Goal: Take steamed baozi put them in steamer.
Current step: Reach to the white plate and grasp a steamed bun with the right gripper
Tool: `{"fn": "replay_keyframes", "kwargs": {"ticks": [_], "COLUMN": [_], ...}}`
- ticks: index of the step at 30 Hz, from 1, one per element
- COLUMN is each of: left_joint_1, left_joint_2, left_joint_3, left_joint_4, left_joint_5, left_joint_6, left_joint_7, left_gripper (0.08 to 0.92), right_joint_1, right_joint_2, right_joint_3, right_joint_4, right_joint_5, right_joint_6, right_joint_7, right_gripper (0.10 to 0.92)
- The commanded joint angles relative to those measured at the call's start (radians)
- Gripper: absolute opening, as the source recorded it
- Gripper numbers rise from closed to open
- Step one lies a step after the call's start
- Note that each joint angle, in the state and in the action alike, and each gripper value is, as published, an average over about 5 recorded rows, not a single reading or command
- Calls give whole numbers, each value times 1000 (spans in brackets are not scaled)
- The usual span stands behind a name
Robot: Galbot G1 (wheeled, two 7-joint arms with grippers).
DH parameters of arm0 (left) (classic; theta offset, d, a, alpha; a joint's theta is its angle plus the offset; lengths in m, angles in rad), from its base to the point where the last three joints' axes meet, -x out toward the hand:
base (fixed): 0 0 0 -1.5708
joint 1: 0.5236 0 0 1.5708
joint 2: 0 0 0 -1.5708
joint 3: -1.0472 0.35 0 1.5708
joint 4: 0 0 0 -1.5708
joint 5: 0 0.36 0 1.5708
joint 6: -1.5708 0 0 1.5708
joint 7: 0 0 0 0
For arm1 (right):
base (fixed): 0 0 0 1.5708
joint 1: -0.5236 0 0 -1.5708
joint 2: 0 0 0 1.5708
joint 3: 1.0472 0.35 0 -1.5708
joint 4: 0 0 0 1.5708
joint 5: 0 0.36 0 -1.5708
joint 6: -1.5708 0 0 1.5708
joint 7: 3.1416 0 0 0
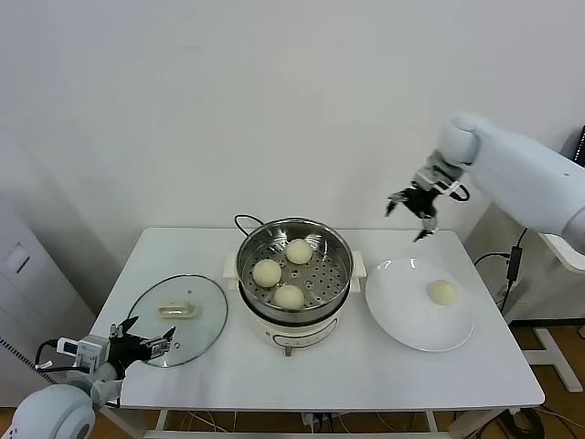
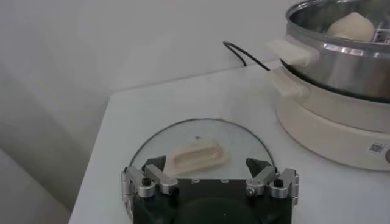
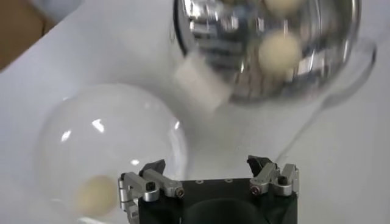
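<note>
Three pale baozi (image 1: 267,272) (image 1: 299,251) (image 1: 289,296) lie in the shiny steamer (image 1: 340,248) on its white cooker base. A lone baozi (image 1: 442,292) rests on the white plate (image 1: 402,311) to the right. My right gripper (image 1: 409,213) hangs open and empty high above the table's far right, behind the plate. Its wrist view shows the plate (image 3: 116,134), that baozi (image 3: 94,195) and the steamer (image 3: 213,42) below the open gripper (image 3: 207,164). My left gripper (image 1: 146,334) is open and low at the front left, beside the glass lid; its wrist view shows it (image 2: 207,164) empty.
A round glass lid (image 1: 178,320) with a cream handle (image 2: 195,154) lies flat at the left of the white table (image 1: 384,380). A black cord (image 1: 245,219) runs from the cooker's back. A white wall stands close behind the table.
</note>
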Motion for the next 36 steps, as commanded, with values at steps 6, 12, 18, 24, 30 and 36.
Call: {"fn": "replay_keyframes", "kwargs": {"ticks": [6, 12, 18, 24, 30, 36], "left_joint_1": [1, -1, -9, -16, -24, -32], "left_joint_2": [-1, 2, 3, 5, 6, 9], "left_joint_3": [-2, -1, 7, 16, 27, 38], "left_joint_4": [-2, -4, -4, -3, -1, 3], "left_joint_5": [0, 0, 0, 0, 0, 0], "left_joint_6": [1, 2, 2, 2, 2, 1], "left_joint_7": [-1, -1, 0, 1, 2, 3], "left_gripper": [823, 823, 823, 823, 823, 823], "right_joint_1": [-246, -364, -423, -470, -510, -535], "right_joint_2": [-88, -65, -53, -47, -36, -22], "right_joint_3": [142, 291, 390, 451, 495, 530], "right_joint_4": [-168, -232, -258, -270, -274, -286], "right_joint_5": [-36, -148, -243, -304, -340, -366], "right_joint_6": [-158, -112, -75, -60, -53, -58], "right_joint_7": [60, 96, 135, 172, 214, 242], "right_gripper": [823, 823, 823, 823, 823, 823]}}
